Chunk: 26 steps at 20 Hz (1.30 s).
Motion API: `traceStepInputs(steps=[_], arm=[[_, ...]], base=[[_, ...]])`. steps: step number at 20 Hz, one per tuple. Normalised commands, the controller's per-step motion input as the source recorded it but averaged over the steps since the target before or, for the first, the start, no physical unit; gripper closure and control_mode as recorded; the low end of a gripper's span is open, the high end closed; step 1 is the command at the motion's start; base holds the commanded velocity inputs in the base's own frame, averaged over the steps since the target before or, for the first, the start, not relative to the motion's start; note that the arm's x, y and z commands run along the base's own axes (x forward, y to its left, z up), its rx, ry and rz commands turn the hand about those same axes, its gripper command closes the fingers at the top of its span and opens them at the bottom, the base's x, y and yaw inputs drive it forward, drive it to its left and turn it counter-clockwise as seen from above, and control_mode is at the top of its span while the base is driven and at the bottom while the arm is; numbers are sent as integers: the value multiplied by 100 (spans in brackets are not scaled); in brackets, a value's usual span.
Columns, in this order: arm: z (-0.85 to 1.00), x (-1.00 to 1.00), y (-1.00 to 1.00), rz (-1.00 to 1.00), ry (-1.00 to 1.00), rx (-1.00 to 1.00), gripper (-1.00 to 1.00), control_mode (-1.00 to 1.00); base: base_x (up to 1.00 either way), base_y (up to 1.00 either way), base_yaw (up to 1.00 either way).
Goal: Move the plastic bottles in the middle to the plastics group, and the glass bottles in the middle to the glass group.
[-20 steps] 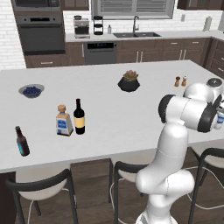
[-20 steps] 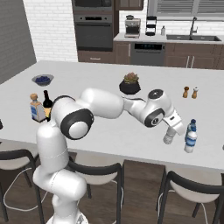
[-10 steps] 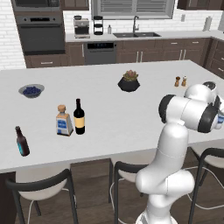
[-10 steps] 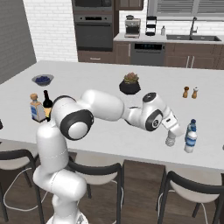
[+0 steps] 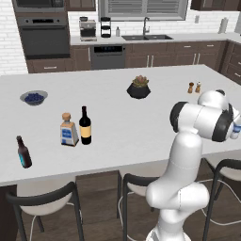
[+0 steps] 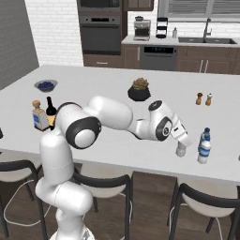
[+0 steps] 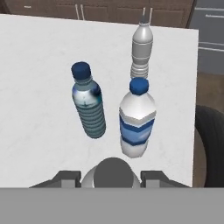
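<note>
Gripper (image 6: 181, 149) clamping a plain greyish plastic bottle (image 6: 181, 150) w/ grey cap, near the right front corner of the white island counter (image 6: 108, 117).
Jaws wide apart, on either side of that bottle's body, seen from the hand cam right btwn the dark finger tips (image 7: 65, 177). Just beyond: teal-blue tinted bottle (image 7: 89, 101), blue-label clear bottle (image 7: 137, 118) and another greyish bottle (image 7: 141, 48), all upright, close to the counter's right edge. Tall dark wine bottle (image 5: 85, 126) standing beside squat cork-stoppered bottle (image 5: 68, 130), far left; small brown bottle (image 5: 23, 152) nearing front edge. Wide bare counter in between.
</note>
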Motion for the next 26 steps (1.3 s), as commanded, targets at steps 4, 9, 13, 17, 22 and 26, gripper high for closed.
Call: traceStepInputs(steps=[4, 9, 13, 17, 22, 26], arm=[[-8, 7, -11, -3, 0, 0, 100, -100], [-4, 10, -25, -1, 0, 0, 100, -100], [-4, 14, -16, -3, 2, -2, 100, -100], [-17, 14, 0, 0, 1, -8, 100, -100], [-20, 4, 0, -1, 0, -8, 100, -100], [-23, 0, 0, -1, 0, -4, 100, -100]], base=[[0, 0, 0], [0, 0, 0], [0, 0, 0], [0, 0, 0], [0, 0, 0], [0, 0, 0]])
